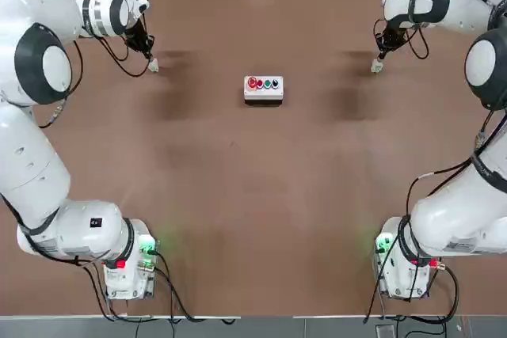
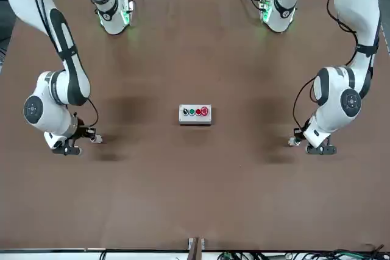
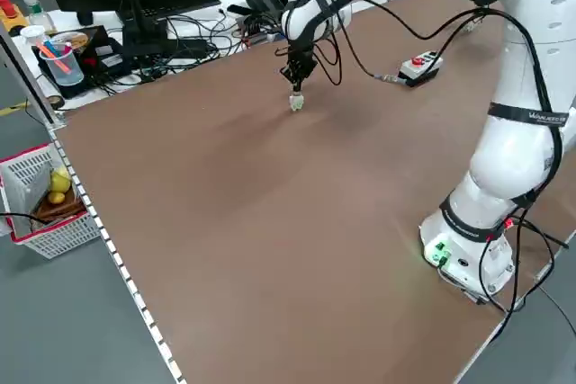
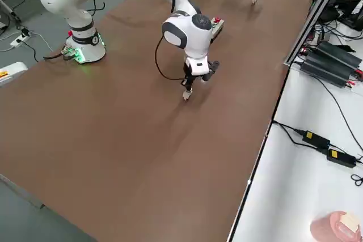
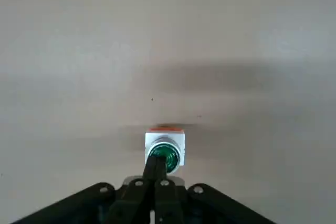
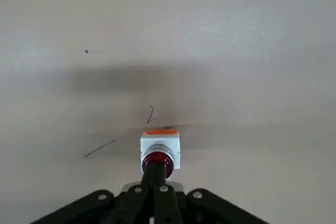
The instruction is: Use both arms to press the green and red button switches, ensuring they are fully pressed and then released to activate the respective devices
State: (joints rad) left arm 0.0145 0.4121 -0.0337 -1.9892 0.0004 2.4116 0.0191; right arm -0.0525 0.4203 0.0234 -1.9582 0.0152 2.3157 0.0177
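L gripper (image 5: 155, 160) jaws together, tip over green switch (image 5: 165, 153), left of button box (image 1: 263, 91); R gripper (image 6: 155, 166) likewise, over red switch (image 6: 158, 158), box's right. Shut tips probably for pushing caps.

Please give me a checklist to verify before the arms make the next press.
Left claw shut: ok
Right claw shut: ok
Left claw lined up over the green button switch: ok, by the left wrist view
Right claw lined up over the red button switch: ok, by the right wrist view
White button box away from both claws: ok
Either switch fully pressed: cannot tell
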